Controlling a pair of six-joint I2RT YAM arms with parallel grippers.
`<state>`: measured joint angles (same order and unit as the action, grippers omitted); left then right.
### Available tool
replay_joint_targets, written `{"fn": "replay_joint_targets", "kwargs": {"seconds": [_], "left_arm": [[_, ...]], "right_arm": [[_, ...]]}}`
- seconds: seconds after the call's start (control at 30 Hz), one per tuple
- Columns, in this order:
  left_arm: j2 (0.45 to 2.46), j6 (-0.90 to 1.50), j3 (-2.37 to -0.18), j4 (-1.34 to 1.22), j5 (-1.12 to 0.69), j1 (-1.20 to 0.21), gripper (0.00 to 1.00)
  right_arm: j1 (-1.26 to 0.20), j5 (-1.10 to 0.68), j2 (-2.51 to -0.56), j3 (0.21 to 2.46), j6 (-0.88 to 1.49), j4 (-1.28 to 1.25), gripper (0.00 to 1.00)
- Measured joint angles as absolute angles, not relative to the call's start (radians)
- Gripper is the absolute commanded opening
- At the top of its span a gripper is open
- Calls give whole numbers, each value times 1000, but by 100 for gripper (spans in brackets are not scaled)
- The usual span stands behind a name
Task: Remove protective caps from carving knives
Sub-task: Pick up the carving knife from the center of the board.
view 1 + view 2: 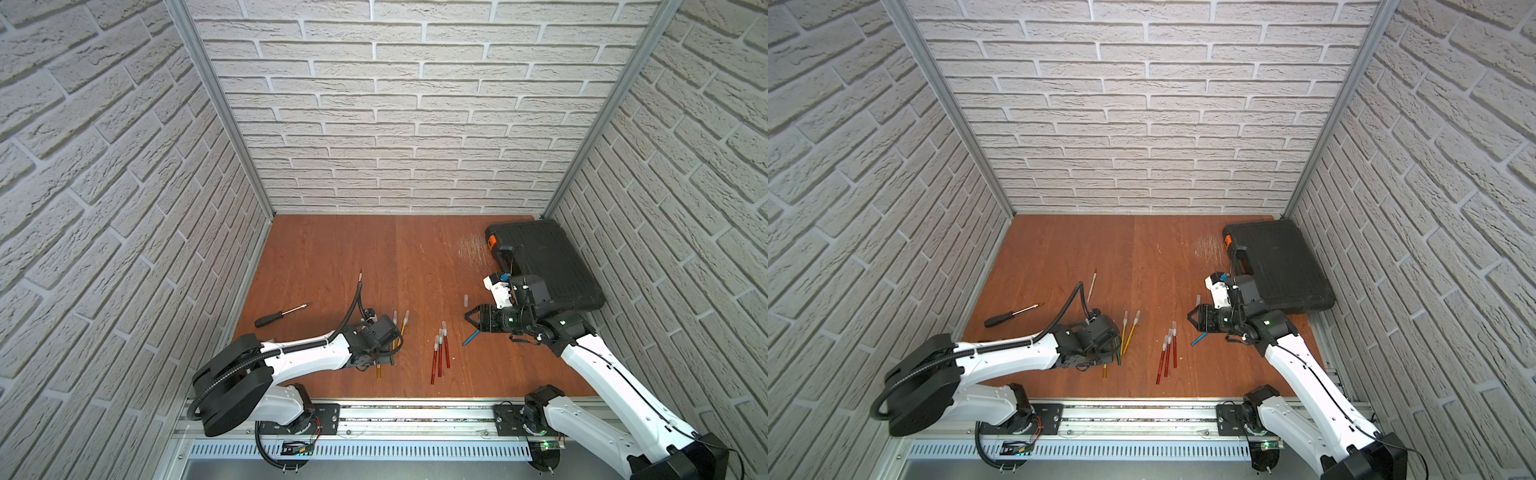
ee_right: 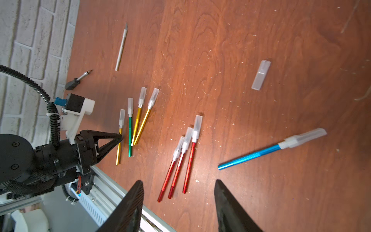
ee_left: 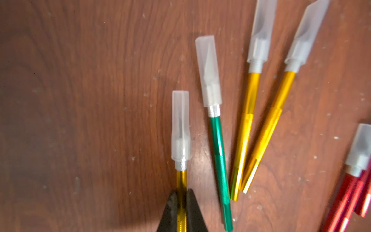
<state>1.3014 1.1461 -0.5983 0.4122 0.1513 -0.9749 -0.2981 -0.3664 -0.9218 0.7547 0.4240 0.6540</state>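
Clamping the gold carving knife (image 3: 181, 180) by its slim, probably slippery handle, left gripper (image 3: 181, 202) leaves the light cap (image 3: 180, 124) free ahead; right gripper (image 2: 178, 181) gapes empty.

My left arm (image 1: 307, 353): stretched low from its base toward the middle, wrist dipped to the table. My left gripper (image 3: 181, 193): jaws pinched tight on the handle of one gold knife (image 3: 181, 177). My right arm (image 1: 602, 365): reaching forward from its base, wrist turned inward. My right gripper (image 2: 179, 181): jaws parted, nothing between them, held off the table, well apart from the left.
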Motion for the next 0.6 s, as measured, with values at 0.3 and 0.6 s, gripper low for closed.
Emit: {"fn": "replay_joint_targets", "kwargs": {"seconds": [0.3,0.6], "left_arm": [[1117,1046,-542,262,84,-913,8],[1136,983,-534,118,-20,-901,8]], "right_arm": [[-434,-376,-1046,732,546,491,55],[-626,-334,-1324,826,664,298,52]]}}
